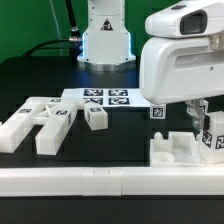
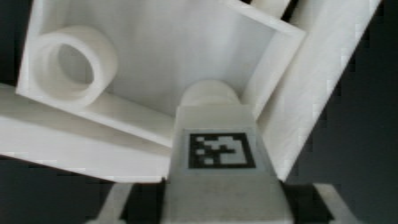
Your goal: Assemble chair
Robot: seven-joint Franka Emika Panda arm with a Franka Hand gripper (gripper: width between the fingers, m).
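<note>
Black table (image 1: 30, 85): chair part (image 2: 222, 120) between jaws.

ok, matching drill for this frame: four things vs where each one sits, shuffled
Things:
1 marker board
2 small block
3 forked part
4 tagged piece

Places:
A far on the exterior view's left
B in the pincer
C lying flat, centre of the exterior view
D by the marker board's near edge

Pairs: 1-C, 2-D, 3-A, 4-B

Glossy white arm (image 1: 185, 65), rounded casing
</note>
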